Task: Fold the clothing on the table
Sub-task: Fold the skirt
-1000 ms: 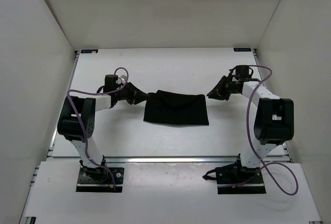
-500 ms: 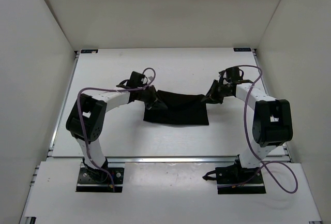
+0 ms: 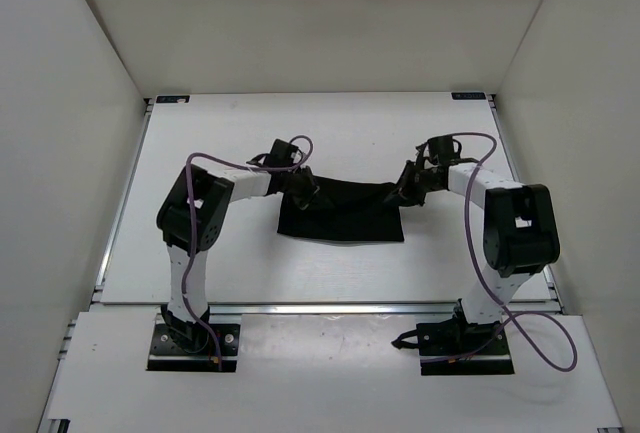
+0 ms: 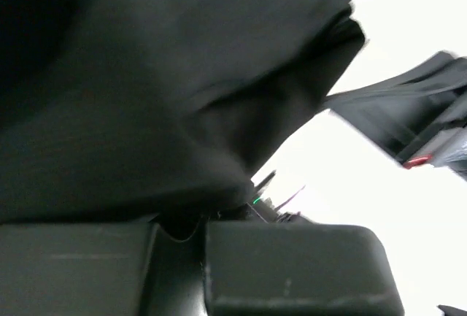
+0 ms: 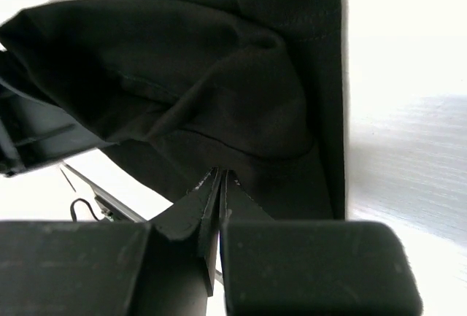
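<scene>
top view has the clothing (image 3: 340, 215) lying at the middle of the table (image 3: 200, 143), near edge flat, with the left gripper (image 3: 305, 193) just left of the table's middle and the right gripper (image 3: 400, 193) just right, the left shut at a fold of the clothing and the right shut just over it.

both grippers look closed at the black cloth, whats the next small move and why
Probably raise both arms together a little. The left gripper is shut at a fold of the clothing and the right gripper is shut just over the clothing, whose near part lies flat on the table; lifting frees the far edge to fold nearer.
</scene>
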Motion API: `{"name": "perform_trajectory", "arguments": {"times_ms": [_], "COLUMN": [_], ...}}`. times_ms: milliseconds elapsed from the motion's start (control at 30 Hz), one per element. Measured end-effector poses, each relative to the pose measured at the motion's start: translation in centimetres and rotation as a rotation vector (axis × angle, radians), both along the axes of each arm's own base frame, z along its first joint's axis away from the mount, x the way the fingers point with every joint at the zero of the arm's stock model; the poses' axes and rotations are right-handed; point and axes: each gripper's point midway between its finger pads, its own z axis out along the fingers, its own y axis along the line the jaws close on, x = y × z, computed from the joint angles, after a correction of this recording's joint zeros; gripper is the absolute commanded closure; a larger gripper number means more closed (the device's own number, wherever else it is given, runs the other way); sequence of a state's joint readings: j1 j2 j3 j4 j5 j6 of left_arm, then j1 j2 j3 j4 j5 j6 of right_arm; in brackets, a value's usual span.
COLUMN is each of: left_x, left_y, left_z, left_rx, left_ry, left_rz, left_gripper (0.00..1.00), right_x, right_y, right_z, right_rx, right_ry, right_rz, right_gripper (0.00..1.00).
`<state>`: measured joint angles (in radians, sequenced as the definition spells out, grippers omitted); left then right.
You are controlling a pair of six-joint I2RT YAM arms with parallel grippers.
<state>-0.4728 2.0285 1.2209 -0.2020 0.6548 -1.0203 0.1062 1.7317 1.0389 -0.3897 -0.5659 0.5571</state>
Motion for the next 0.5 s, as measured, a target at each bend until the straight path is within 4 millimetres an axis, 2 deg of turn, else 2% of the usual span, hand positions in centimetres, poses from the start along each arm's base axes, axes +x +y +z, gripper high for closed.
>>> {"name": "perform_trajectory", "arguments": {"times_ms": [133, 267, 367, 500], "left_x": [1.6, 1.9, 3.6, 5.6], "left_y": [-1.0, -0.2, 0.1, 1.5], "left_z": [0.3, -1.0, -0.5, 0.1], "left_rx": [-0.104, -0.129, -0.161, -0.213], "left_ry": [-0.031, 0.012, -0.015, -0.047], "left_rz": [0.122, 0.237, 0.296, 0.393], "left_gripper": [0.99, 1.00, 1.00, 1.00], "right_x": [-0.5, -0.6, -0.9, -1.2], "right_y": [0.2, 0.4, 0.6, 1.0], "right_z": [-0.6, -1.2, -1.5, -1.8], "right_rx": [0.000, 0.003, 0.004, 0.012], "right_ry": [0.016, 0.027, 0.033, 0.033], "right_rz": [0.002, -0.001, 0.002, 0.010], "right_gripper": [1.00, 1.00, 0.99, 1.00]}}
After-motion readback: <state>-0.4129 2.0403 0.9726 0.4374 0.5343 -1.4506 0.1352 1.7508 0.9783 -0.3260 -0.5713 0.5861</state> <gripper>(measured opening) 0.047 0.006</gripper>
